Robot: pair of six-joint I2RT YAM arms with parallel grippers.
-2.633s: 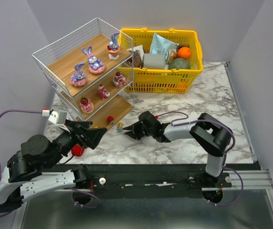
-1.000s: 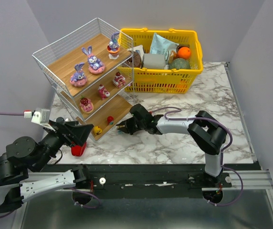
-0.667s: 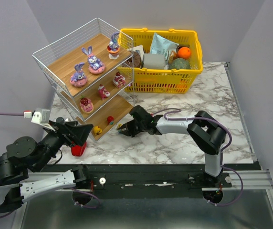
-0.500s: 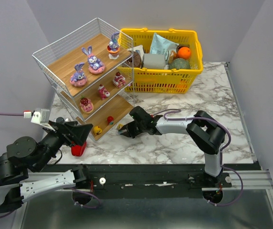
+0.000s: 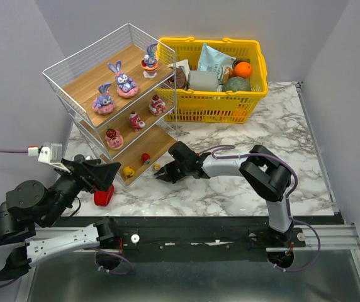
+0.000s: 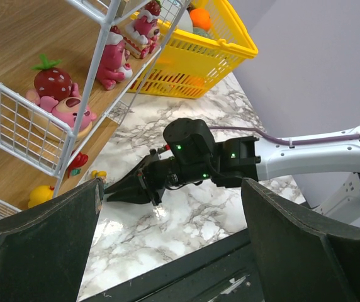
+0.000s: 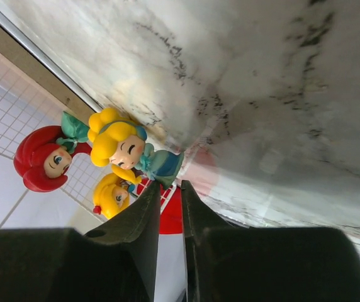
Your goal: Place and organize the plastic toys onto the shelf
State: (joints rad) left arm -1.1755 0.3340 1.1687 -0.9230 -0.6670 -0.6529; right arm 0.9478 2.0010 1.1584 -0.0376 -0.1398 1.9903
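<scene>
**The right gripper (image 5: pixel 160 172) at the blonde figurine (image 7: pixel 127 148), by the foot of the shelf (image 5: pixel 95 80)**

Top view: it lies low on the bench (image 5: pixel 281 126) just beside the bottom board, while the left gripper (image 5: pixel 109 176) hangs spread wide and empty. Left wrist view: the right fingers point toward the shelf front. Right wrist view: those fingers are narrowed to a slit with nothing in it. The blonde figurine stands just past one fingertip, near a red-haired figurine (image 7: pixel 40 165). To grip well, I judge it should widen, centre on the blonde figurine, then close gently — a skewed pinch could topple it.
</scene>
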